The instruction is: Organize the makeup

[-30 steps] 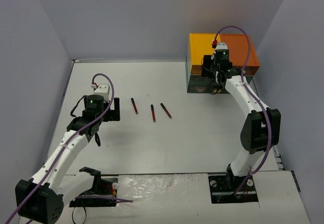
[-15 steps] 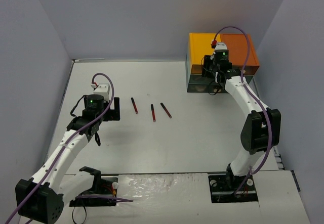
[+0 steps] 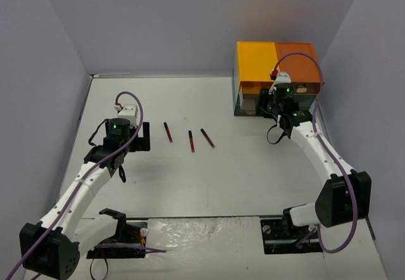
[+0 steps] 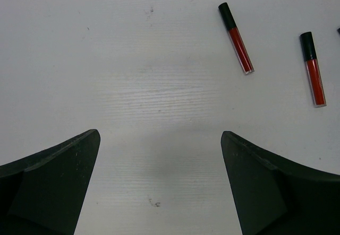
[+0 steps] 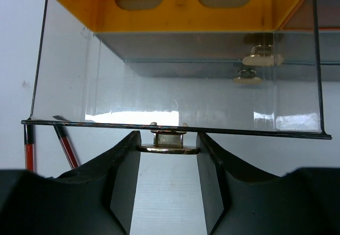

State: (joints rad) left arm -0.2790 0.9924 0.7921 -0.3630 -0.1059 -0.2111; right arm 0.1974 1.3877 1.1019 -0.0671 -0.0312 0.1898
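- I am watching the left gripper hovering low over the white table; its fingers are standing wide apart and are grasping nothing.
- The makeup is lying on the table as three thin red sticks with dark caps, in a loose row between the two arms; I am naming them the left stick, the middle stick and the right stick; none of them is touching another.
- The left stick is lying nearest to the left gripper, but apart from it.
- The right gripper is working at the front of the drawer unit, which is standing at the far right of the table; its top is showing yellow on the left half and orange on the right half.
- In the right wrist view the fingers are clenching the small metal handle of a clear drawer, one finger pressing at each end; the drawer is standing pulled out of the unit, toward the arm.
- Two of the sticks are showing under the drawer's left corner in that view; I cannot tell which two.
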